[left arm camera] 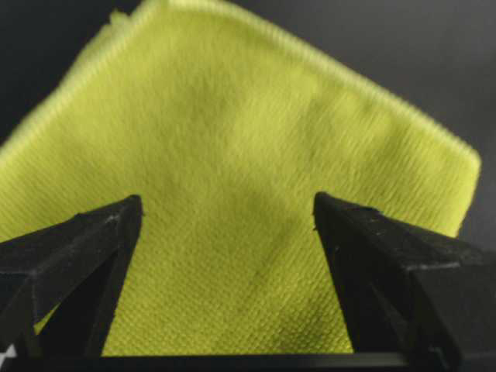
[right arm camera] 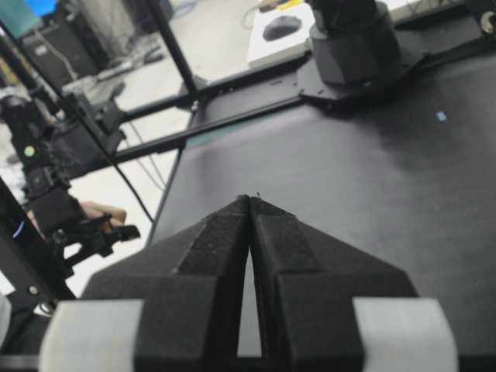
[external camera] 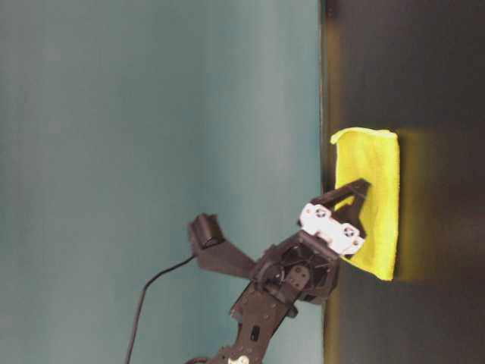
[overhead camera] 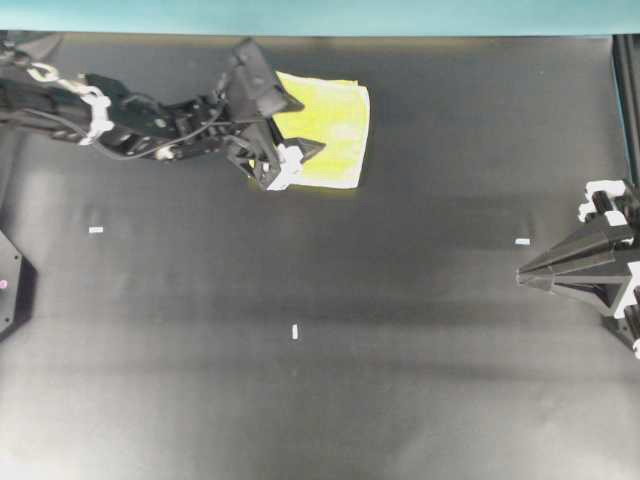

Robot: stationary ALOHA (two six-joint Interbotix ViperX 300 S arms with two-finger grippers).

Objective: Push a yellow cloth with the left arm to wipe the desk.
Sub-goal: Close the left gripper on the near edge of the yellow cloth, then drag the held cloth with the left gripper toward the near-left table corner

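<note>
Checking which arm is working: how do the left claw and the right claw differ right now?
The left claw is open, fingers spread over the yellow cloth; the right claw is shut to a point. The left reaches over the desk near its far edge; the right sits at the side. Both are black with white patches.

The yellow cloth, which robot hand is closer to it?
Left. The left gripper sits open on the yellow cloth; the right gripper is shut, far across the desk.
</note>
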